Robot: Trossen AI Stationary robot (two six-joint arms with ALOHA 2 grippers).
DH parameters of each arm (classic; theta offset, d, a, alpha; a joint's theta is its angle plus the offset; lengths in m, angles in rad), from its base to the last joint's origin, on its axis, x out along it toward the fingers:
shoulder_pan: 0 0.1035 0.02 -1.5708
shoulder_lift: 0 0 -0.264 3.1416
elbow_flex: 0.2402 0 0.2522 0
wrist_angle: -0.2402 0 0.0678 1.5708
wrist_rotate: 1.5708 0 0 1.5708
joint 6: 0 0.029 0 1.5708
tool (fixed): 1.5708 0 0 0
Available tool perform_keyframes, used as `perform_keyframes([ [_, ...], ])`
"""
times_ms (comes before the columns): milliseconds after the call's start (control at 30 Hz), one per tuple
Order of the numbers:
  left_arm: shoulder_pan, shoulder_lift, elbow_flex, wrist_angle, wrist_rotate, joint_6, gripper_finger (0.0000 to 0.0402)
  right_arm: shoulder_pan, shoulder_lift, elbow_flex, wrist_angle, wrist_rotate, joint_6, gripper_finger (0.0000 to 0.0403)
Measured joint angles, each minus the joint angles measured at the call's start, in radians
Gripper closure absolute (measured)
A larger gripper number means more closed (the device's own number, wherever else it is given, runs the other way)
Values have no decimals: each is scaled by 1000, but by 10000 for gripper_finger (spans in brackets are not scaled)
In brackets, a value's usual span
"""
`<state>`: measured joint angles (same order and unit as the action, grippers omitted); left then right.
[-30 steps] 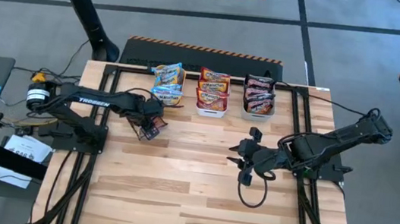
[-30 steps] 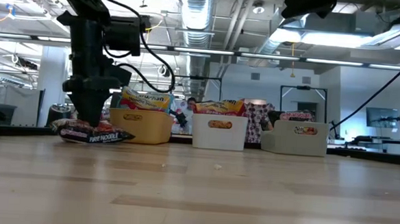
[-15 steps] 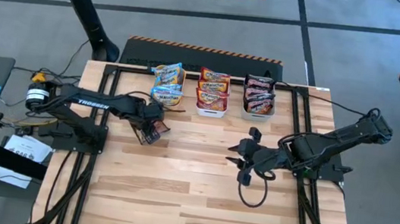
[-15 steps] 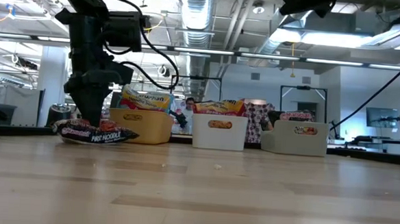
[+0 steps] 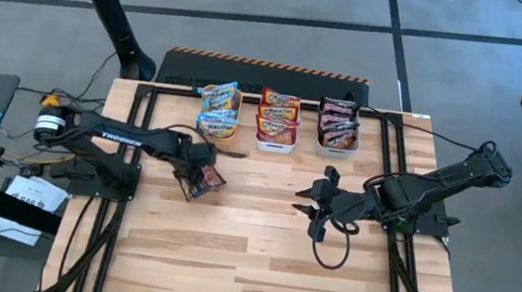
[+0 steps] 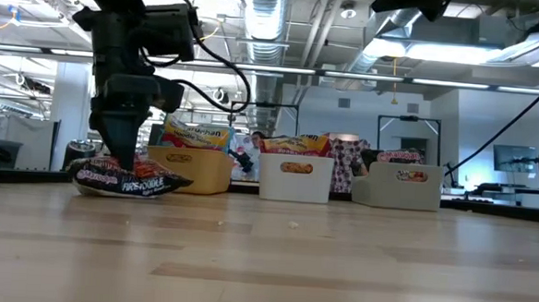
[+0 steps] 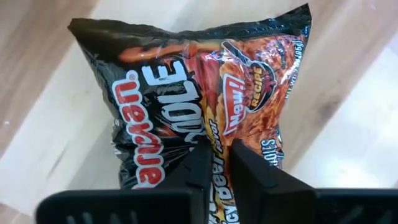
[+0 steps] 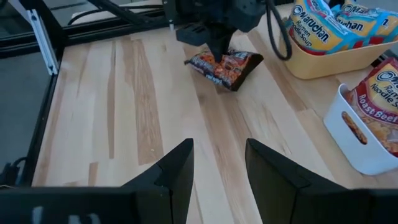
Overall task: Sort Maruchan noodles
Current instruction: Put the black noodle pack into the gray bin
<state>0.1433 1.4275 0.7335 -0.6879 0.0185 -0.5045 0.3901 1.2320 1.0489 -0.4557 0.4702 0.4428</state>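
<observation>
A dark red-black Maruchan noodle packet (image 7: 186, 81) lies flat on the wooden table (image 5: 257, 255), left of centre (image 5: 210, 182), in front of the bins. My left gripper (image 7: 216, 163) stands over it, pointing down, shut on its wrapper. My right gripper (image 8: 219, 165) hovers open at centre right (image 5: 313, 206), with nothing between its fingers. Along the far edge, yellow-and-blue packets fill the orange-yellow bin (image 5: 217, 126), red-orange ones the white bin (image 5: 275, 146), dark ones the grey bin (image 5: 337, 145). My left gripper pinches a ridge of the wrapper's top face (image 7: 214, 146), about midway across the packet's width, between its two fingers (image 7: 198, 167). The fingers come from above, pointing down. In the low view the packet (image 6: 125, 178) sits level at tabletop height; whether it is lifted I cannot tell.
The three bins stand in a row at the table's far edge, right behind the packet. Bare wood stretches across the near half. A black cable loop (image 5: 328, 254) hangs below the right arm. Black frame rails (image 8: 43, 37) run along the table's sides.
My left gripper has shut on the dark packet, its fingers closing from about half open to a narrow pinch. It has shifted a little toward the table's near and right edges, and the packet has come along with it, turning slightly.
</observation>
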Motion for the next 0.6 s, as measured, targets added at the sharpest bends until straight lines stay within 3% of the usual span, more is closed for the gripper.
perform_keyframes([
  [133,-32,7,33,-12,3,-1,397,-6,0,0,22,0,3,235],
  [600,-236,10,136,22,-46,14,401,-41,0,0,156,0,5,235],
])
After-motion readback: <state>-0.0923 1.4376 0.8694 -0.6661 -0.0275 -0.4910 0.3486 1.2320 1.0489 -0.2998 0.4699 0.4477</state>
